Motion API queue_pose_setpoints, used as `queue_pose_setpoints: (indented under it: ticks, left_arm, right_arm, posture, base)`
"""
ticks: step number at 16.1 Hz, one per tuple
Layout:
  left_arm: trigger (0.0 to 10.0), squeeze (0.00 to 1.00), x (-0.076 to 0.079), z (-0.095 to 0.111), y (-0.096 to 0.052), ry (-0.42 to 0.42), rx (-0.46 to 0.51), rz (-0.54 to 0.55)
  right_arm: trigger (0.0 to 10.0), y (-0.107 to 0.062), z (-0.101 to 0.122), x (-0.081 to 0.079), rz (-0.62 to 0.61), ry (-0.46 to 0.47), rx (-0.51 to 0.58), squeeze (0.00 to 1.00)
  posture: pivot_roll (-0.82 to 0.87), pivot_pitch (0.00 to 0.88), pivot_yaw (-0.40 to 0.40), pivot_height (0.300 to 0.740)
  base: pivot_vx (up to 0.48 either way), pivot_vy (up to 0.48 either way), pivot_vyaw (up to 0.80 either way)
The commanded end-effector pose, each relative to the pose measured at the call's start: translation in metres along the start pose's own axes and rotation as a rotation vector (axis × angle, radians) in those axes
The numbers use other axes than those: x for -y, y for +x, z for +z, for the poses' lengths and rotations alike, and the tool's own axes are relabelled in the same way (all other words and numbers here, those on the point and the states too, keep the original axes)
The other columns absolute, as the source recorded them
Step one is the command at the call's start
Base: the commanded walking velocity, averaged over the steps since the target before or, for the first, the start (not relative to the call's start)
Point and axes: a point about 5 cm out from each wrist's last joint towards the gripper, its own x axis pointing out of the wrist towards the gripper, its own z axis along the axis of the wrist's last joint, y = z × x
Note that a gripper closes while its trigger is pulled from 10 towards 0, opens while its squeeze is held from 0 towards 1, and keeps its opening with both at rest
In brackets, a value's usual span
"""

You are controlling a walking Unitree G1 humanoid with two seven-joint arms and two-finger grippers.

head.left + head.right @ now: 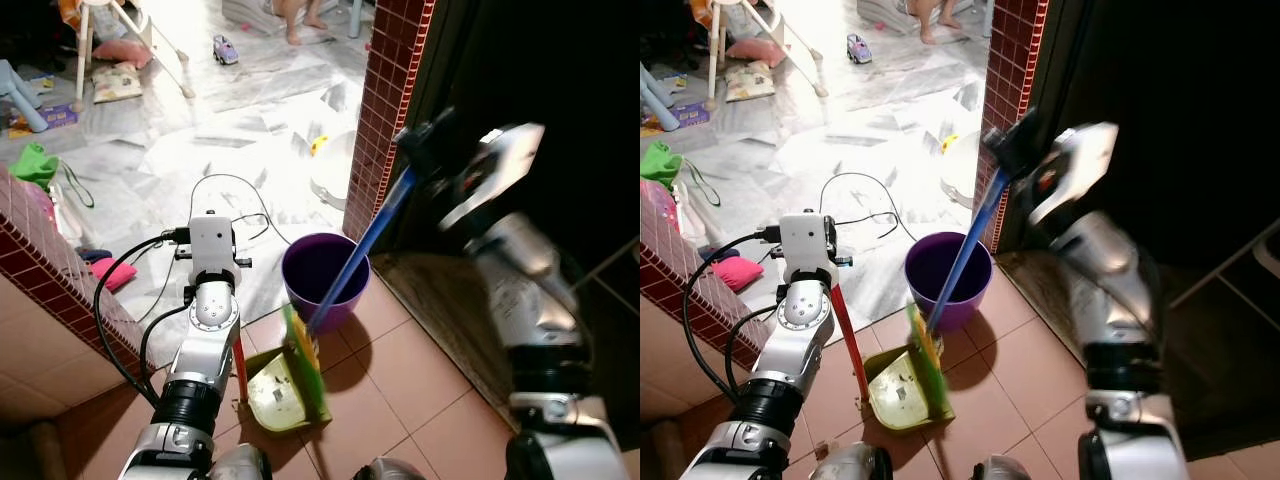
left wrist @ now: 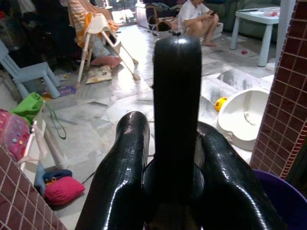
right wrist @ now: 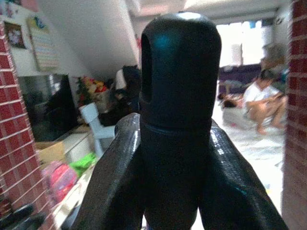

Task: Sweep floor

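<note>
Left gripper [image 2: 165, 191] clamped on dustpan [image 1: 285, 395] handle at lower centre, right gripper [image 3: 175, 191] closed round broom [image 1: 365, 250] handle, probably for sweeping dirt in.

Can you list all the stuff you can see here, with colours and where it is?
Broom: one, blue handle, green bristles, slanting past the bucket to the dustpan.
Dustpan: one, pale green with a red handle, on the brown tiles.
Bucket: one, purple, on the floor by the brick pillar.
Brick pillar: one, dark red, beside the dark doorway.
Basin: one, white, on the marble floor, a yellow ball beside it.
Toy car: one, purplish, far floor.
High chair: one, white, far left.
Cable: black, looping over the marble.
Pink cushion: one, by the low brick wall.
Person: one, sitting on the far floor.
Left gripper: black fingers around the dustpan handle.
Right gripper: black fingers around the broom handle.
</note>
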Motion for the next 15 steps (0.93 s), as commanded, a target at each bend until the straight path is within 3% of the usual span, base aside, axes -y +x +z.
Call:
queue_pose_setpoints:
  ticks: [1, 5, 8, 9, 11, 13, 15]
  left_arm:
    - [10.0, 0.00, -0.005, 0.004, 0.004, 0.066, 0.025, 0.022]
    - [10.0, 0.00, -0.009, 0.003, 0.008, 0.094, 0.023, 0.039]
    - [10.0, 0.00, -0.010, 0.004, 0.008, 0.099, 0.025, 0.040]
    - [10.0, 0.00, -0.009, 0.005, 0.009, 0.105, 0.029, 0.035]
    - [10.0, 0.00, -0.009, 0.005, 0.009, 0.107, 0.031, 0.038]
    - [10.0, 0.00, -0.009, 0.003, 0.008, 0.110, 0.021, 0.042]
    - [10.0, 0.00, -0.007, 0.002, 0.007, 0.108, 0.011, 0.034]
  right_arm:
    - [10.0, 0.005, 0.007, 0.001, 0.011, -0.028, 0.025, 0.00]
    - [10.0, 0.002, 0.006, 0.001, 0.028, -0.062, -0.002, 0.00]
    - [10.0, -0.005, -0.004, -0.012, 0.165, -0.118, -0.067, 0.00]
    - [10.0, -0.010, -0.013, -0.022, 0.246, -0.134, -0.107, 0.00]
    - [10.0, -0.014, -0.022, -0.032, 0.283, -0.136, -0.122, 0.00]
    - [10.0, -0.021, -0.044, -0.054, 0.310, -0.115, -0.132, 0.00]
    - [10.0, -0.024, -0.056, -0.073, 0.332, -0.040, -0.136, 0.00]
  posture:
    - [-0.15, 0.000, 0.003, 0.740]
    - [-0.16, 0.000, 0.002, 0.740]
    - [-0.16, 0.000, 0.005, 0.740]
    - [-0.16, 0.000, 0.005, 0.740]
    - [-0.15, 0.000, 0.002, 0.740]
    - [-0.14, 0.000, 0.001, 0.740]
    - [-0.14, 0.000, 0.002, 0.740]
  base:
    - [0.000, 0.000, 0.00]
    - [0.000, 0.000, 0.00]
    - [0.000, 0.000, 0.00]
    - [0.000, 0.000, 0.00]
    - [0.000, 0.000, 0.00]
    - [0.000, 0.000, 0.00]
    - [0.000, 0.000, 0.00]
